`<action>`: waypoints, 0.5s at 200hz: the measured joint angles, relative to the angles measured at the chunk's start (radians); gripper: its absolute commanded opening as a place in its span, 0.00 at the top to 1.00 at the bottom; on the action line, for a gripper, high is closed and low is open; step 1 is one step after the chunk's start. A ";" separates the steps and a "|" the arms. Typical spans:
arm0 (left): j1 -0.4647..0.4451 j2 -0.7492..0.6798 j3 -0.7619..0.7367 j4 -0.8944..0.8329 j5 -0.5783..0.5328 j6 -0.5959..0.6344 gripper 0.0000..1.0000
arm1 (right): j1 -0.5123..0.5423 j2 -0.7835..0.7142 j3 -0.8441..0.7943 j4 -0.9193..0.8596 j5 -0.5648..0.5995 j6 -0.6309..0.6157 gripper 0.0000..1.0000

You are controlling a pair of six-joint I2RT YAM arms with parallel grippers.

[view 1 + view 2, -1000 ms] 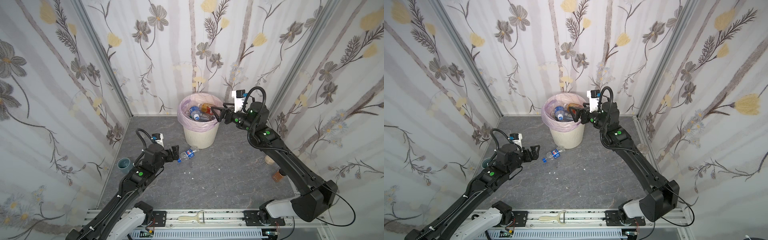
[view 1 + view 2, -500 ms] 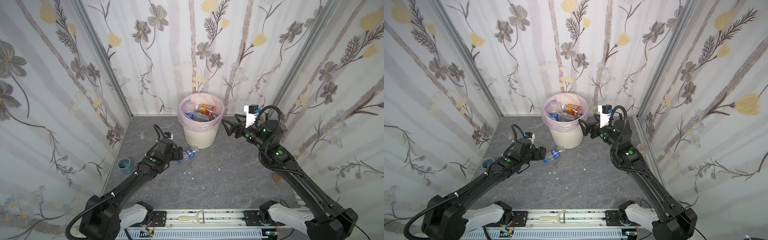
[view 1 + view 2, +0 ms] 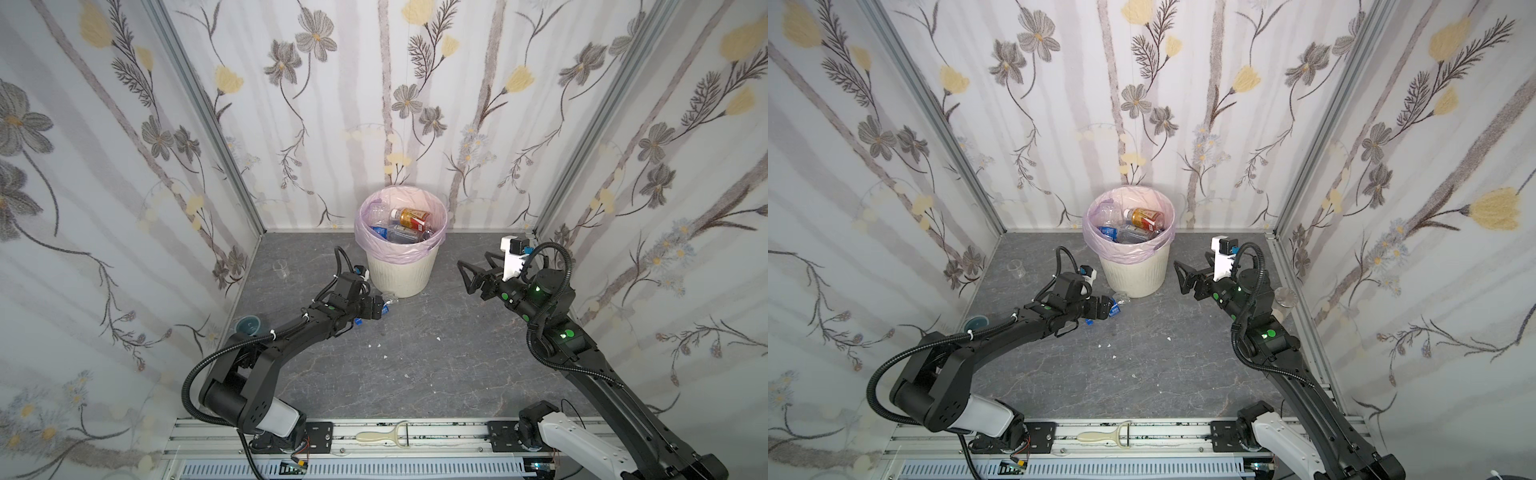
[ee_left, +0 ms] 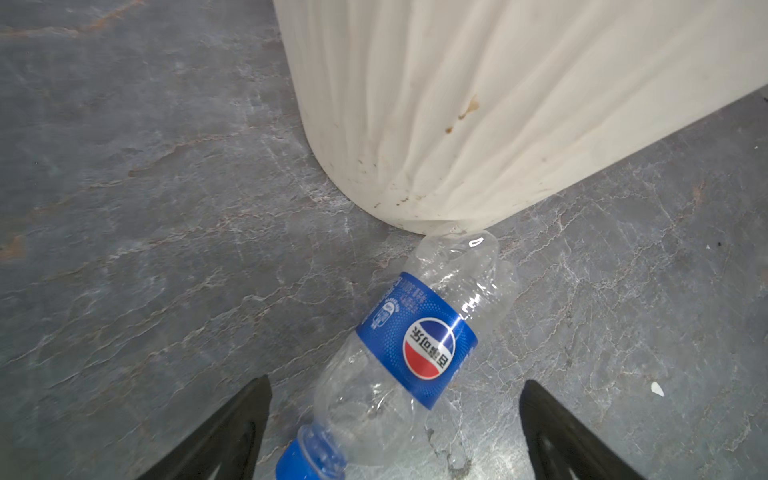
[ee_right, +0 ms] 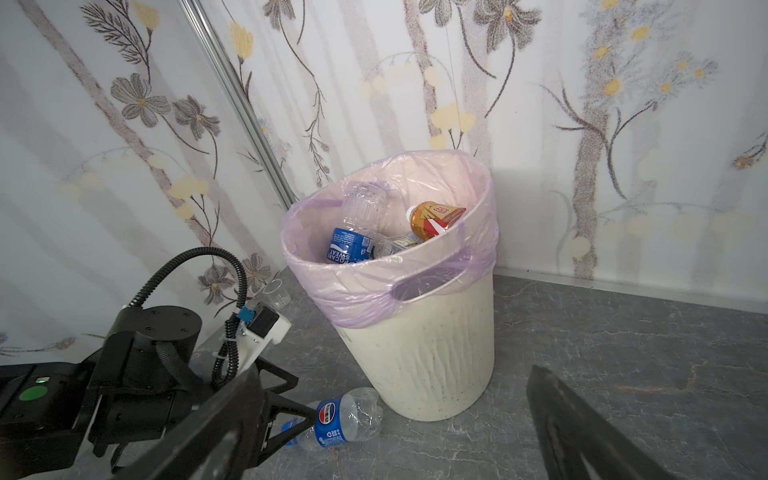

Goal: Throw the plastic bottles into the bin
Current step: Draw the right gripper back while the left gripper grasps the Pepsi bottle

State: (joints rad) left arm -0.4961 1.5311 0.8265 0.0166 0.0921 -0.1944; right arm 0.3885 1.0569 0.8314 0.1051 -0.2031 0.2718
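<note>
The bin (image 3: 399, 270) (image 3: 1136, 274) stands at the back wall, cream and ribbed, with a pink bag over its rim. Several plastic bottles lie inside, an orange-red one (image 3: 411, 216) (image 5: 436, 218) on top. One clear bottle with a blue label (image 4: 415, 345) (image 5: 340, 419) (image 3: 386, 305) lies on the floor, its base against the bin's foot (image 4: 478, 104). My left gripper (image 4: 395, 380) (image 3: 376, 307) is open, its jaws either side of the bottle's neck end and apart from it. My right gripper (image 5: 395, 372) (image 3: 473, 262) (image 3: 1190, 259) hangs open and empty, right of the bin.
A clear plastic cup (image 3: 280, 268) (image 5: 276, 293) stands by the left wall, and a small teal cup (image 3: 249, 324) nearer the front. A jar (image 3: 1285, 297) sits behind the right arm. White crumbs (image 3: 376, 345) dot the floor. A peeler (image 3: 384, 436) lies on the front rail.
My left arm has moved rightward until its jaws straddle the floor bottle. My right gripper has drawn back from over the bin, rightward and lower. The orange-red bottle now lies in the bin.
</note>
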 measured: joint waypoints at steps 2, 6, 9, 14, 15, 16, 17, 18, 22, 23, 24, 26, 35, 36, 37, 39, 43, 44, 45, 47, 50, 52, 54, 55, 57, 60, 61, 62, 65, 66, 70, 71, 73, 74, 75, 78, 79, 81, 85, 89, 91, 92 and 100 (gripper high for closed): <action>-0.001 0.008 0.002 0.003 0.004 0.003 0.06 | -0.001 -0.002 -0.002 0.000 0.000 0.000 0.00; -0.003 0.023 0.006 0.009 0.010 0.009 0.06 | -0.002 -0.005 -0.005 0.000 0.000 0.000 0.00; -0.004 0.031 0.010 0.011 0.014 0.011 0.07 | -0.003 -0.006 -0.007 0.000 0.000 0.001 0.00; -0.006 0.047 0.014 0.016 0.017 0.012 0.08 | -0.004 -0.009 -0.010 0.001 0.001 0.004 0.00; -0.006 0.051 0.014 0.017 0.018 0.013 0.08 | -0.004 -0.010 -0.010 0.002 0.000 0.006 0.00; -0.007 0.053 0.015 0.017 0.019 0.013 0.08 | -0.004 -0.010 -0.011 0.002 0.000 0.007 0.00; -0.008 0.057 0.016 0.018 0.021 0.014 0.09 | -0.004 -0.011 -0.011 0.002 0.000 0.008 0.00; -0.008 0.059 0.016 0.019 0.022 0.014 0.09 | -0.005 -0.011 -0.012 0.003 0.000 0.009 0.00; -0.010 0.070 0.019 0.022 0.025 0.016 0.09 | -0.005 -0.014 -0.014 0.003 0.001 0.008 0.00; -0.010 0.072 0.019 0.023 0.026 0.017 0.10 | -0.006 -0.014 -0.014 0.003 0.001 0.008 0.00; -0.011 0.076 0.020 0.024 0.027 0.017 0.10 | -0.006 -0.015 -0.015 0.003 0.001 0.008 0.00; -0.012 0.080 0.021 0.025 0.030 0.018 0.10 | -0.007 -0.016 -0.016 0.003 0.001 0.008 0.00; -0.019 0.098 0.022 0.032 0.040 0.019 0.11 | -0.008 -0.022 -0.022 0.004 0.001 0.008 0.00; -0.019 0.099 0.022 0.032 0.040 0.019 0.11 | -0.008 -0.023 -0.023 0.004 0.001 0.008 0.00; -0.021 0.101 0.022 0.032 0.040 0.019 0.12 | -0.008 -0.024 -0.024 0.004 0.001 0.008 0.00; -0.024 0.103 0.022 0.032 0.041 0.019 0.12 | -0.008 -0.025 -0.025 0.004 0.001 0.008 0.00; -0.028 0.106 0.022 0.032 0.043 0.019 0.12 | -0.008 -0.027 -0.027 0.004 0.001 0.008 0.00; -0.030 0.107 0.021 0.033 0.044 0.019 0.12 | -0.008 -0.027 -0.028 0.004 0.001 0.008 0.00; -0.032 0.108 0.020 0.033 0.044 0.019 0.13 | -0.008 -0.028 -0.029 0.004 0.001 0.009 0.00; -0.035 0.108 0.019 0.036 0.044 0.019 0.13 | -0.009 -0.029 -0.030 0.004 0.001 0.009 0.00; -0.041 0.109 0.016 0.039 0.044 0.018 0.13 | -0.009 -0.030 -0.032 0.004 0.001 0.010 0.00; -0.044 0.109 0.014 0.040 0.044 0.018 0.12 | -0.010 -0.031 -0.033 0.004 0.001 0.011 0.00; -0.048 0.109 0.012 0.042 0.044 0.018 0.12 | -0.010 -0.032 -0.034 0.004 0.001 0.013 0.00; -0.050 0.109 0.011 0.043 0.044 0.018 0.12 | -0.010 -0.033 -0.034 0.004 0.001 0.013 0.00; -0.054 0.109 0.009 0.043 0.044 0.018 0.12 | -0.010 -0.034 -0.036 0.004 0.001 0.015 0.00; -0.061 0.109 0.005 0.047 0.043 0.017 0.12 | -0.011 -0.035 -0.038 0.004 0.001 0.015 0.00; -0.063 0.109 0.004 0.047 0.043 0.017 0.12 | -0.011 -0.036 -0.038 0.004 0.001 0.015 0.00; -0.065 0.109 0.002 0.048 0.043 0.017 0.12 | -0.011 -0.036 -0.039 0.004 0.001 0.015 0.00; -0.072 0.109 -0.001 0.049 0.043 0.013 0.12 | -0.011 -0.037 -0.041 0.004 0.002 0.015 0.00; -0.074 0.109 -0.002 0.049 0.043 0.012 0.12 | -0.012 -0.037 -0.041 0.004 0.002 0.015 0.00; -0.082 0.109 -0.007 0.050 0.043 0.009 0.13 | -0.013 -0.039 -0.043 0.004 0.002 0.015 0.00; -0.085 0.109 -0.009 0.050 0.042 0.008 0.13 | -0.013 -0.039 -0.043 0.004 0.002 0.015 0.00; -0.090 0.108 -0.011 0.050 0.042 0.006 0.13 | -0.014 -0.039 -0.045 0.005 0.002 0.015 0.00; -0.092 0.108 -0.012 0.050 0.042 0.005 0.13 | -0.014 -0.039 -0.045 0.006 0.003 0.015 0.00; -0.093 0.108 -0.013 0.050 0.041 0.005 0.13 | -0.014 -0.039 -0.045 0.006 0.003 0.015 0.00; -0.102 0.108 -0.017 0.050 0.037 0.001 0.13 | -0.016 -0.039 -0.048 0.009 0.003 0.015 0.00; -0.103 0.108 -0.018 0.050 0.036 0.000 0.13 | -0.016 -0.039 -0.048 0.010 0.003 0.016 0.00; -0.108 0.108 -0.020 0.050 0.033 -0.003 0.13 | -0.016 -0.039 -0.050 0.012 0.003 0.016 0.00; -0.119 0.108 -0.023 0.050 0.023 -0.013 0.14 | -0.017 -0.039 -0.054 0.017 0.004 0.017 0.00; -0.130 0.108 -0.026 0.050 0.012 -0.020 0.15 | -0.018 -0.039 -0.058 0.022 0.004 0.024 0.00; -0.133 0.108 -0.027 0.050 0.009 -0.022 0.16 | -0.018 -0.039 -0.060 0.025 0.004 0.027 0.00; -0.137 0.108 -0.027 0.050 0.005 -0.024 0.17 | -0.018 -0.039 -0.060 0.026 0.004 0.028 0.00; -0.153 0.108 -0.029 0.050 -0.017 -0.039 0.21 | -0.018 -0.037 -0.065 0.035 0.004 0.034 0.00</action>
State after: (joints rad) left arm -0.6495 1.6390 0.7979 0.0662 0.0753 -0.2337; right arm 0.3702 1.0203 0.7662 0.1406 -0.1989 0.3061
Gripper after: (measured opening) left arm 0.845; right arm 0.996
